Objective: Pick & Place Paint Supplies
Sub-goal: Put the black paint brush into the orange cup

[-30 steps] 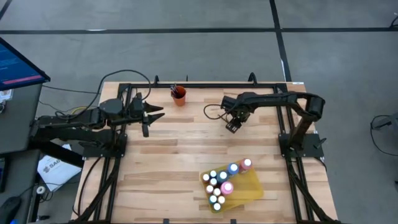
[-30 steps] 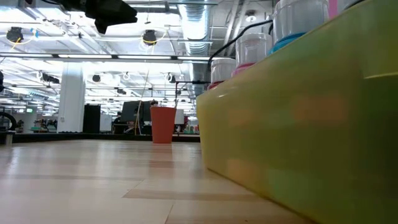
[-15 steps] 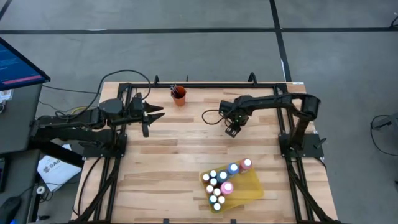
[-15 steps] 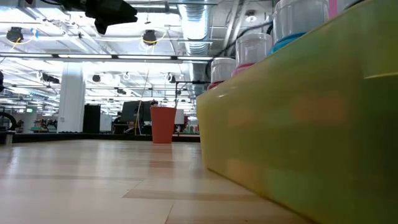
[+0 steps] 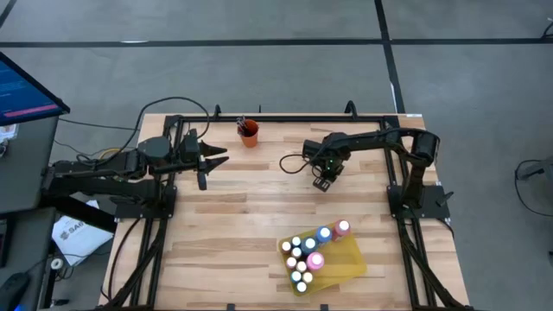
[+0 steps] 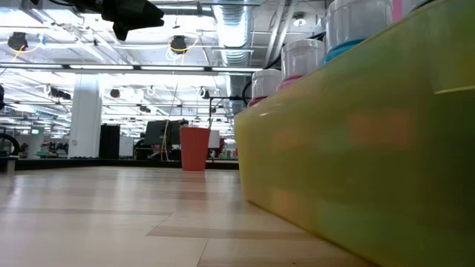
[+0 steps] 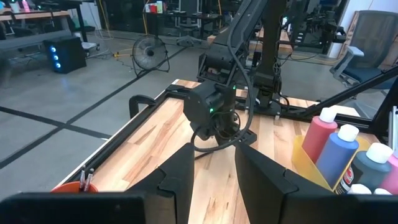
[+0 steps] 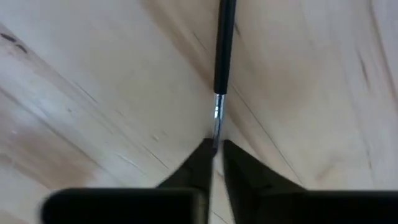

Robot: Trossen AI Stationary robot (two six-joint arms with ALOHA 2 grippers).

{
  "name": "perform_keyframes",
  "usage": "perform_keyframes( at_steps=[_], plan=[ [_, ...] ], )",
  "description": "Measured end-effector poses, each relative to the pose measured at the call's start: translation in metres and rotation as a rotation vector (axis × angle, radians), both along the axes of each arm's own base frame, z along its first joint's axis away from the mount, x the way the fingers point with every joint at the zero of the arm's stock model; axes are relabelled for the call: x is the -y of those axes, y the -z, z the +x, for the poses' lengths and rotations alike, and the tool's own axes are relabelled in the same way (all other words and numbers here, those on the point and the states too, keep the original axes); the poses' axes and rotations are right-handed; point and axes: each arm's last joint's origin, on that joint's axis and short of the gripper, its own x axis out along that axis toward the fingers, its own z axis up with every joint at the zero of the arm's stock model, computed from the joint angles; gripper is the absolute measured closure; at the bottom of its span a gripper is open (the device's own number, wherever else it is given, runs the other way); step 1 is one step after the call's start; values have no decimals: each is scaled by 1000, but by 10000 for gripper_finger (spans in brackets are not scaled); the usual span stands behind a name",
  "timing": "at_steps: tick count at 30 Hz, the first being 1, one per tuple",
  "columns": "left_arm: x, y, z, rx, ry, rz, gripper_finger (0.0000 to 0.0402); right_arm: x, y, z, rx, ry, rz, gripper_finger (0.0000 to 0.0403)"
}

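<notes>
A thin dark paintbrush [image 8: 222,50] with a silver ferrule lies on the wooden table, seen only in the right wrist view. My right gripper [image 5: 321,182] [image 8: 216,157] stands over it at mid-table, pointing down, closing on its ferrule end. Several white-capped paint bottles [image 5: 307,252] [image 7: 339,152] stand upright in a yellow tray [image 5: 346,262] [image 6: 356,148] near the front edge. An orange cup [image 5: 250,135] [image 6: 194,148] at the far edge holds dark brushes. My left gripper [image 5: 213,160] [image 7: 212,180] hovers open above the table's left side. My right gripper is closing its two fingertips around the paintbrush at the silver ferrule [image 8: 216,121], near one end. The fingers come from above, pointing down, one on each side of the thin shaft. The rest of the brush runs out ahead of the fingers, lying on the table.
A black cable [image 5: 294,161] loops from the right wrist just above the tabletop. The black frame rails [image 5: 285,117] run along the far edge and both sides. Bare wood stretches between the cup, the tray and the right gripper.
My right gripper has sunk toward the table and shifted slightly toward the near edge. The left arm, cup, tray and bottles have kept still.
</notes>
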Motion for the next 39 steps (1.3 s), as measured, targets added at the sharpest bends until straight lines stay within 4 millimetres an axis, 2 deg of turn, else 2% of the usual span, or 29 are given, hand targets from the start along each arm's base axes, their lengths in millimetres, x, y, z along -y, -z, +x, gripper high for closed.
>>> perform_keyframes(
  at_steps=[2,7,11,16,21,25,30,39],
  plan=[
    [0,0,0,0,0,1,291,0,0,0,-5,0,0,392],
    [0,0,0,0,1,3,291,-1,-2,2,-9,23,-7,401],
    [0,-2,-2,12,1,2,291,-1,-18,8,5,26,-16,402],
    [1,-5,-7,47,-3,-25,291,1,-57,17,101,45,-48,403],
    [2,-10,-15,103,-9,-73,291,3,-99,35,279,109,-51,403],
    [3,-15,-25,164,-8,-113,291,3,-132,57,439,156,-20,403],
    [5,-22,-39,245,-4,-151,291,8,-171,86,783,240,163,403],
    [6,-28,-51,324,1,-163,297,36,-186,94,984,404,405,403]
  ],
)
